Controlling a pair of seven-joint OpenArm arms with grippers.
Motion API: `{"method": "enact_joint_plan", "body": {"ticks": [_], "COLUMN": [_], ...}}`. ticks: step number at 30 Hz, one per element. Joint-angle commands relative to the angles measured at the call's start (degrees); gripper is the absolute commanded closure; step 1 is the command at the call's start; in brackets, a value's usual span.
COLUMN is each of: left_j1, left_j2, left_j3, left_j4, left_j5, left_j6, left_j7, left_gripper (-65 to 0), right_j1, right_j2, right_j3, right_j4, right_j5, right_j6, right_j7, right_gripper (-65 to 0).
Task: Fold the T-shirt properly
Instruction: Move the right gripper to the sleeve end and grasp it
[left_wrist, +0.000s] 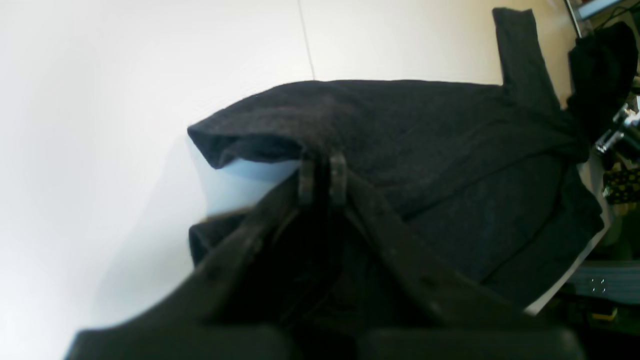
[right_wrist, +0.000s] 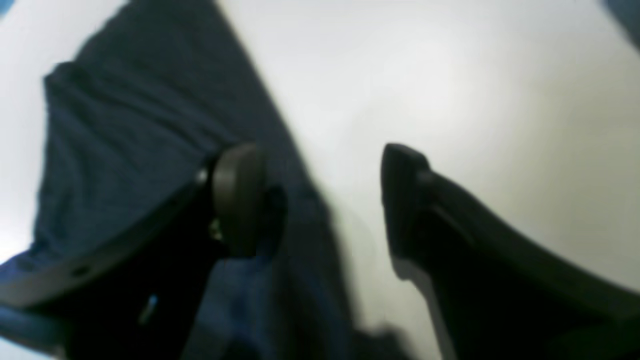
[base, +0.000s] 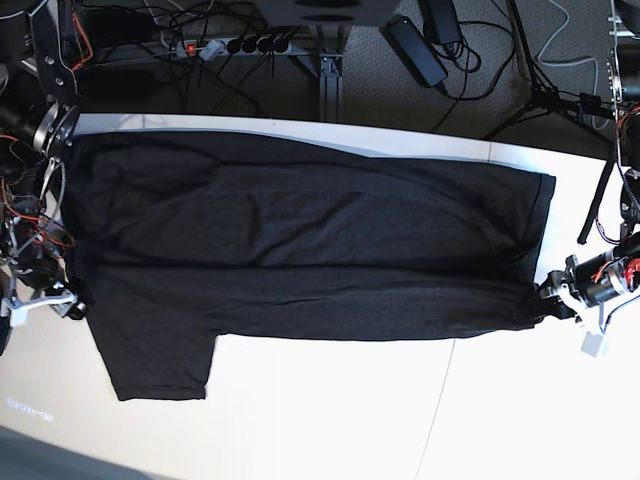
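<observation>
The black T-shirt (base: 300, 240) lies spread lengthwise across the white table (base: 400, 420), with one sleeve (base: 160, 365) sticking out toward the front left. No graphic shows. My left gripper (base: 545, 300) is at the shirt's right end. In the left wrist view the gripper (left_wrist: 320, 175) is shut on a fold of the shirt (left_wrist: 450, 150) and holds that edge slightly off the table. My right gripper (base: 70, 298) is at the shirt's left end. In the right wrist view it (right_wrist: 320, 200) is open, one finger (right_wrist: 240, 200) over the shirt (right_wrist: 125, 125), the other over bare table.
Cables and a power strip (base: 230, 45) lie on the floor behind the table. A seam (base: 440, 400) runs across the table's front part. Stands and wiring flank both sides (base: 615, 120). A dark bundle (left_wrist: 600, 75) sits beyond the shirt in the left wrist view.
</observation>
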Motion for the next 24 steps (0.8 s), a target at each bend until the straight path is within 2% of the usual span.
{"method": "enact_joint_plan", "body": {"ticks": [1,8,13,14,15,18,20,24], "left_j1": [-1.4,-1.4,-1.4,-1.4,-1.4,-1.4,-1.4,-1.4], "left_j2": [-1.2,-1.1,-1.1,-1.1,-1.1,-1.1,-1.1,-1.2], "left_j3": [-0.4,-0.4,-0.4,-0.4,-0.4,-0.4,-0.4,-0.4], "left_j4": [1.2,1.6,1.6,1.6,1.6,1.6,1.6,1.6], "left_j5": [-1.4,-1.6,-1.6,-1.6,-1.6,-1.6,-1.6,-1.9], "left_j6": [-1.3,-1.3,-1.3,-1.3,-1.3,-1.3,-1.3,-1.3], "left_j7": [-0.8,-0.8,-0.8,-0.9,-0.9,-1.2,-1.3,-1.2], "left_gripper": [0.0,0.0,0.0,0.0,0.0,0.0,0.0,0.0], "right_j1": [1.4,6.4,7.5,7.6,7.6,7.5,7.5,7.4], "right_j2": [-0.8,-5.4,-5.7,-5.7,-5.7,-5.7,-5.7,-5.7], "right_j3": [-0.1,-0.1,-0.1,-0.1,-0.1,-0.1,-0.1,-0.1], "right_j4": [0.0,0.0,0.0,0.0,0.0,0.0,0.0,1.4], "right_j5": [-1.0,-5.0,-6.7,-7.9,-9.0,-10.1,-10.0,-10.9], "right_j6": [0.8,0.8,0.9,0.9,0.9,0.9,1.1,3.7], "right_j7": [-1.9,-2.0,-2.0,-2.1,-2.1,-1.3,0.0,0.2], "right_gripper": [-37.1,-37.1,-36.6,-33.4,-27.2,-1.0,0.0,0.0]}}
